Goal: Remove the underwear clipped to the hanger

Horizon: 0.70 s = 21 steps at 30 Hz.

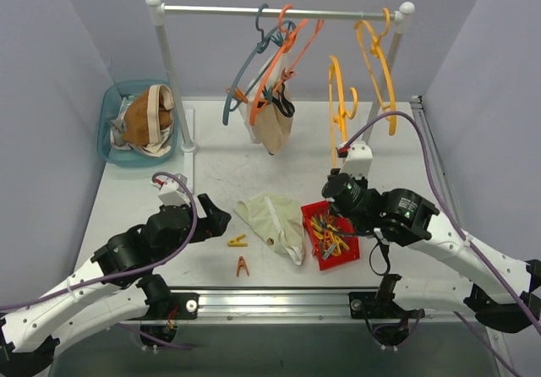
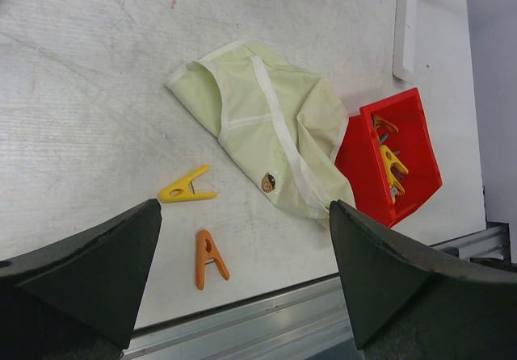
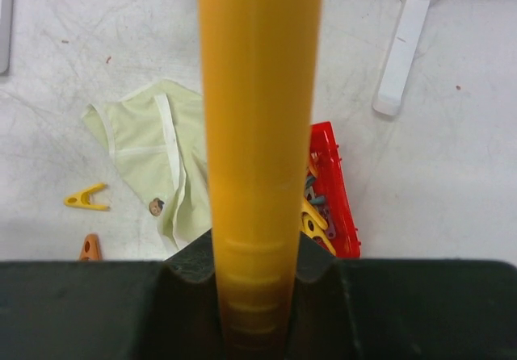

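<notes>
A pale green-cream pair of underwear [image 1: 270,222] [image 2: 266,142] [image 3: 149,146] lies flat on the table, apart from both grippers. A beige pair [image 1: 272,123] hangs clipped to the blue-grey hanger [image 1: 245,73] and the orange hanger [image 1: 283,60] on the rail. More underwear [image 1: 148,119] sits in the teal basket [image 1: 114,106]. My left gripper [image 1: 221,222] [image 2: 245,207] hovers open and empty left of the flat pair. My right gripper [image 1: 332,216] [image 3: 260,247] is shut on a yellow-orange hanger [image 3: 258,94] over the red bin [image 1: 330,250] [image 3: 335,190].
The red bin [image 2: 404,154] holds several coloured clothespins. A yellow pin [image 1: 237,242] [image 2: 187,187] and an orange pin [image 1: 243,266] [image 2: 208,258] lie loose near the front rail. One bare yellow hanger hangs on the right. The rack's white foot [image 3: 400,53] stands behind the bin.
</notes>
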Each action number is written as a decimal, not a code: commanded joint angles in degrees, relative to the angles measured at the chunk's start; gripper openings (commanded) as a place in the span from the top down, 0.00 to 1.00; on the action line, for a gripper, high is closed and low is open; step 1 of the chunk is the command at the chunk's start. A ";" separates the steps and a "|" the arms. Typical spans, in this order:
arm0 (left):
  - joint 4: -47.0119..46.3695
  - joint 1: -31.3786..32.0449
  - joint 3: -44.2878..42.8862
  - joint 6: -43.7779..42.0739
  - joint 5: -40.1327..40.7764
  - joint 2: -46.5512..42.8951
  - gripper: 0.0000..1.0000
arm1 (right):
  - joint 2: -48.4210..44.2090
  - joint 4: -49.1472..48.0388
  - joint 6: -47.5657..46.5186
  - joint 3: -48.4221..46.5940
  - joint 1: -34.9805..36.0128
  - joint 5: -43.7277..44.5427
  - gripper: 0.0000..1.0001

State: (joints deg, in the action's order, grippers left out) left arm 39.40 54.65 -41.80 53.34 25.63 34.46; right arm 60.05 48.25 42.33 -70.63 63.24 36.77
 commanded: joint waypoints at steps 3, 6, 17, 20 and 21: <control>-3.01 -0.51 -0.74 -0.96 -0.31 -0.62 0.06 | 2.17 -5.71 -14.88 -7.58 -10.14 -11.71 1.00; -2.92 -0.60 -0.65 -1.22 -0.23 -0.80 0.06 | 4.63 -6.85 -18.50 -11.19 -16.91 -19.35 1.00; -2.05 -1.13 -0.56 -1.40 -0.14 -2.64 0.06 | 17.36 -6.42 -26.76 -25.42 -32.56 -34.83 1.00; -1.61 -1.22 -0.56 -1.49 -0.05 -3.17 0.06 | 20.79 -6.33 -27.91 -29.03 -35.64 -36.42 1.00; -1.52 -1.30 -0.56 -1.49 -0.05 -3.34 0.06 | 21.68 -6.24 -28.52 -30.95 -36.34 -38.51 1.00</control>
State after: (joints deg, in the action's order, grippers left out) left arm 39.24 53.82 -41.80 52.75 25.32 31.88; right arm 79.61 42.96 17.45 -96.77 28.99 3.36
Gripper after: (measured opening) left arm 0.938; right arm 0.122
